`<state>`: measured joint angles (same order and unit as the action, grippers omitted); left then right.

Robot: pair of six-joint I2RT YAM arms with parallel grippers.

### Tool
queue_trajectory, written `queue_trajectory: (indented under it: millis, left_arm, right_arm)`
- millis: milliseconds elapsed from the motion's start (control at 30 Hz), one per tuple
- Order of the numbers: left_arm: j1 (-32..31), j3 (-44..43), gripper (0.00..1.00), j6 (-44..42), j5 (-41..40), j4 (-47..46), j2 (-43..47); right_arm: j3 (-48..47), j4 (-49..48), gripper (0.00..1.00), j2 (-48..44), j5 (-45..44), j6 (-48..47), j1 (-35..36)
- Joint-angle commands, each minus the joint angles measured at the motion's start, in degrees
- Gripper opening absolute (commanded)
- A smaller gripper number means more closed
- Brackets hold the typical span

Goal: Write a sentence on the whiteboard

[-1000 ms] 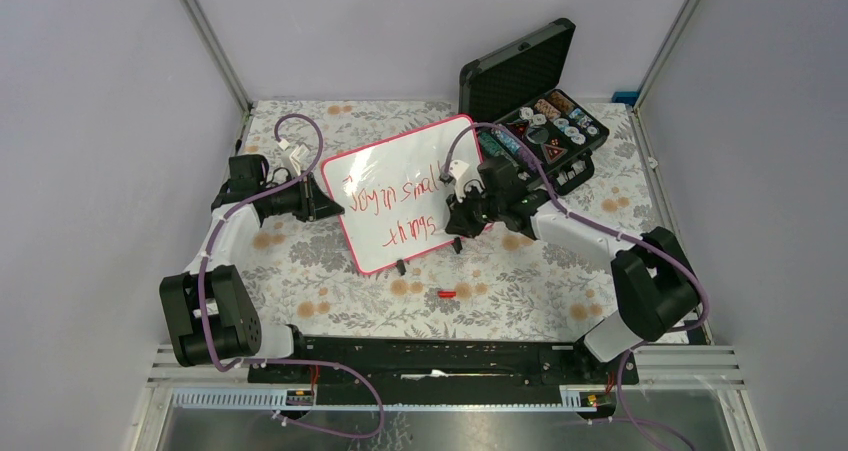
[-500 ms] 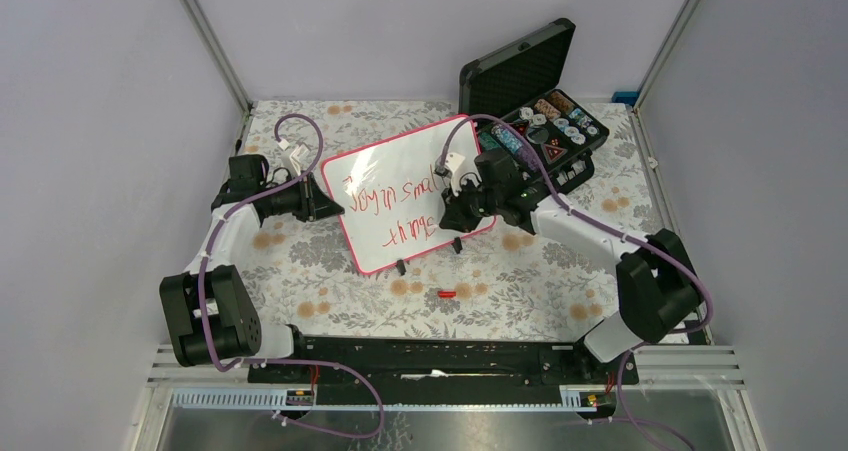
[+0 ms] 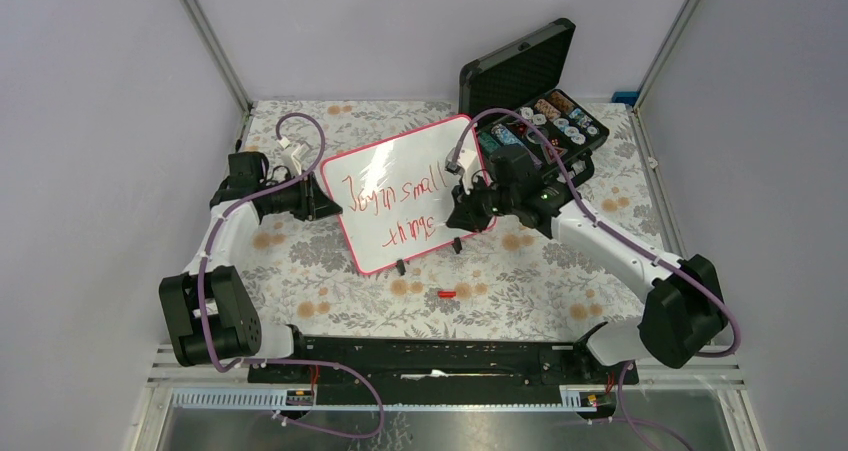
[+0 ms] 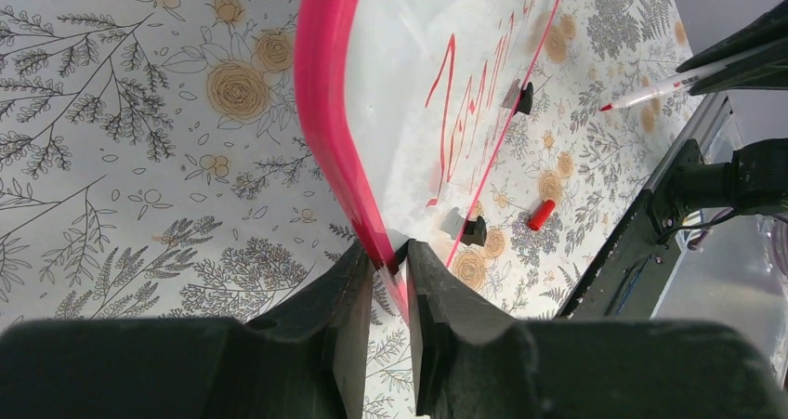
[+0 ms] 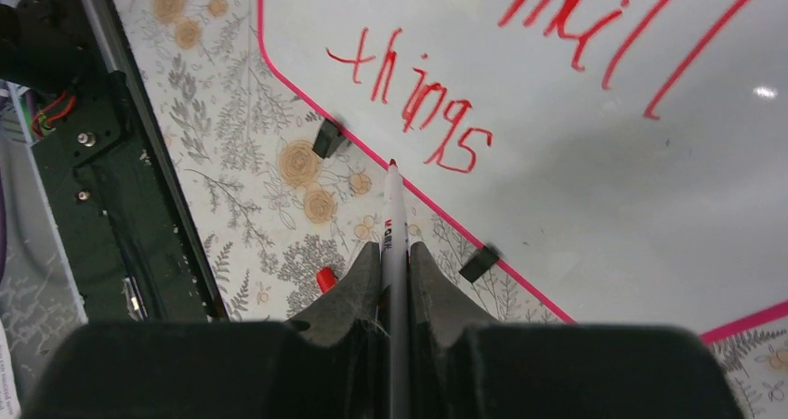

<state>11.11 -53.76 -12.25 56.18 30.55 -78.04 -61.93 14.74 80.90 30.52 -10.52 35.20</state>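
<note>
The whiteboard point(image 3: 400, 196) stood tilted back near the middle of the flowered bench point(image 3: 330, 291), resting on two black clip feet point(image 3: 400, 267) along its near edge. An open black case point(image 3: 530, 101) sat just behind its far right corner, its lid upright and its tray filled with small round items.

The left end effector point(image 4: 390, 261) was closed down narrow on the board's left edge, one finger on each face and the pink-red rim pinched between them. The right end effector point(image 5: 395, 252) reached in from the right and was clamped on a thin white marker point(image 5: 394, 205) that ran straight out between its fingers. The red tip pointed at the board's near rim, just below the last letter of the lower line. The tip hung well clear of the surface rather than pressing on it, as the left wrist view showed.

The sentence point(image 3: 390, 199) ran in thin red strokes across the glossy face in two lines: the upper read roughly "Joy in small" and the lower "things". The lower line sat in the near part of the board, at the middle and a little left.

A small red cap point(image 3: 446, 294) lay on the bench nearer than the board, apart from it and from both arms
</note>
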Motion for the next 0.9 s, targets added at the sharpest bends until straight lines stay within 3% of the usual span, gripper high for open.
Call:
queue_trajectory:
  millis: [0,100,867]
  left_arm:
    - [0.22,-2.02,0.22,-1.29,0.16,-1.10,2.24]
    - [0.22,-1.58,0.17,-0.78,0.28,-1.79,2.58]
    - [0.21,0.14,0.08,-0.83,-0.37,-2.77,2.45]
  right_arm:
    - [3.14,-0.32,0.00,-1.13,-3.37,-1.91,-1.47]
    - [4.29,-1.66,0.00,-0.44,-4.74,-2.06,-1.63]
    - [6.07,-5.18,0.00,2.65,-1.61,-2.60,-3.06]
